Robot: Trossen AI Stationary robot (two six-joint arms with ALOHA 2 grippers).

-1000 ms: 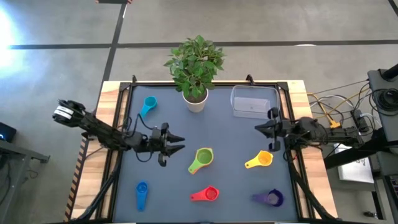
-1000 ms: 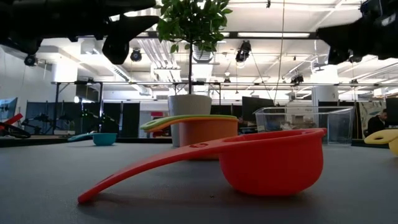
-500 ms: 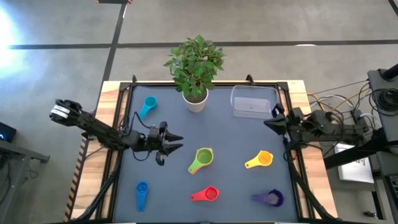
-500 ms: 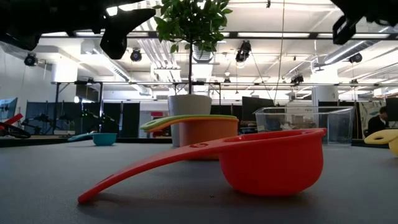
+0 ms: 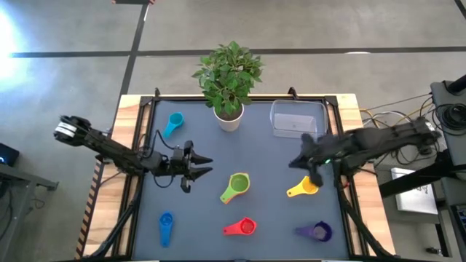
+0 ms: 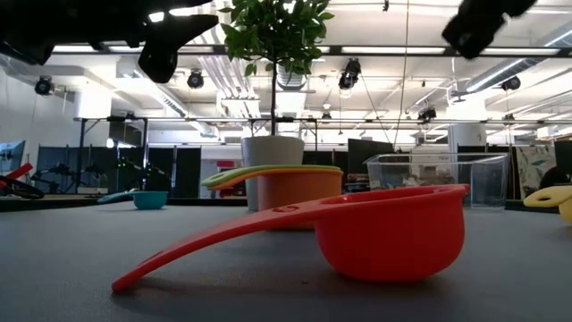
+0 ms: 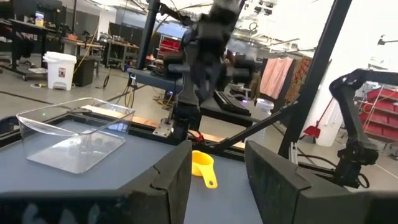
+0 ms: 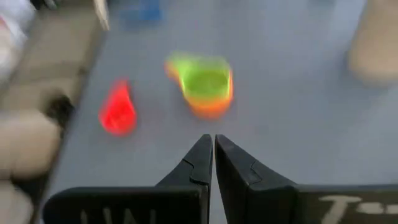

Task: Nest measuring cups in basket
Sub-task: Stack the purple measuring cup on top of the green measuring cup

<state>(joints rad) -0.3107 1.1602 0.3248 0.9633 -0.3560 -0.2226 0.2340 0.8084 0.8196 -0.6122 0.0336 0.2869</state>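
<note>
The green cup nested in the orange cup (image 5: 237, 185) stands mid-table; it also shows in the right wrist view (image 8: 205, 86). The yellow cup (image 5: 309, 186), red cup (image 5: 243, 227), purple cup (image 5: 318, 231), dark blue cup (image 5: 166, 226) and light blue cup (image 5: 174, 122) lie apart on the mat. The clear basket (image 5: 296, 120) stands at the far right and holds nothing. My left gripper (image 5: 208, 165) hovers open, left of the green cup. My right gripper (image 5: 294, 161) is shut (image 8: 213, 142) and held high, just left of and beyond the yellow cup, tipped down toward the mat.
A plant in a white pot (image 5: 228, 116) stands at the far middle, left of the basket. Black rails frame the mat (image 5: 218, 145). Cables and gear lie off the right edge.
My right gripper has drawn back toward the right edge, risen, then swung out toward the table's middle and near side, tipping down; it now hangs by the yellow cup. No cup has moved.
</note>
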